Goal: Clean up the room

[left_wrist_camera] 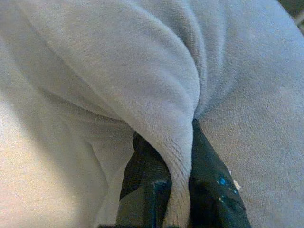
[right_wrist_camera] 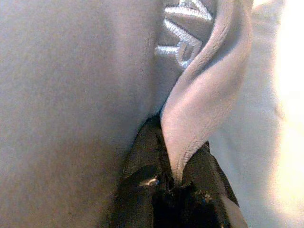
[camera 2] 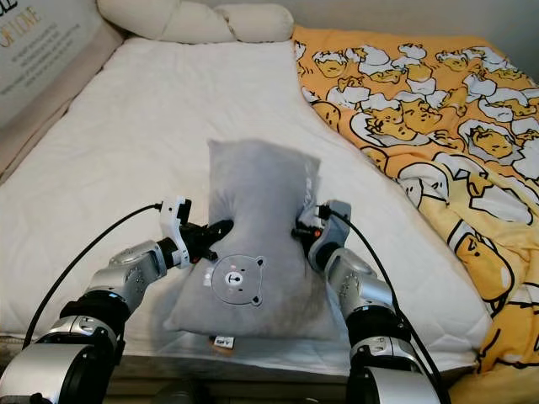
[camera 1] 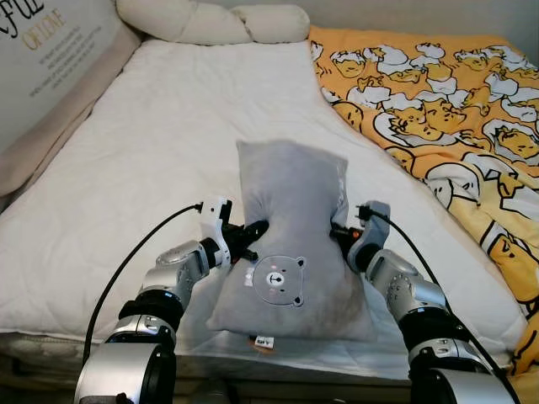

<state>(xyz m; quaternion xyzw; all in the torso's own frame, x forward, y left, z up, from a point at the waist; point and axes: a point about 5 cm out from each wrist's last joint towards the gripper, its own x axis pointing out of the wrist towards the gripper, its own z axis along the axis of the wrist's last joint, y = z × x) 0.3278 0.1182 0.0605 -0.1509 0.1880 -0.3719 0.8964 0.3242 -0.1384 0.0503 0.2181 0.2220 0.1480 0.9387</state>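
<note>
I hold a grey pillow (camera 1: 290, 227) by both side edges over the near part of the white mattress (camera 1: 152, 143). My left gripper (camera 1: 253, 234) is pinched tight on a fold of its left edge, and my right gripper (camera 1: 338, 231) is pinched on the right seam. The pillow's near end rests on the bed, its far end raised. A yellow blanket (camera 1: 438, 109) lies to the right.

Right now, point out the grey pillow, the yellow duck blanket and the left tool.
grey pillow (camera 1: 290, 189): left eye view, upper front face.
yellow duck blanket (camera 1: 438, 109): left eye view, printed top surface.
left tool (camera 1: 253, 231): left eye view, between fingertips pinching the pillow's edge.
</note>
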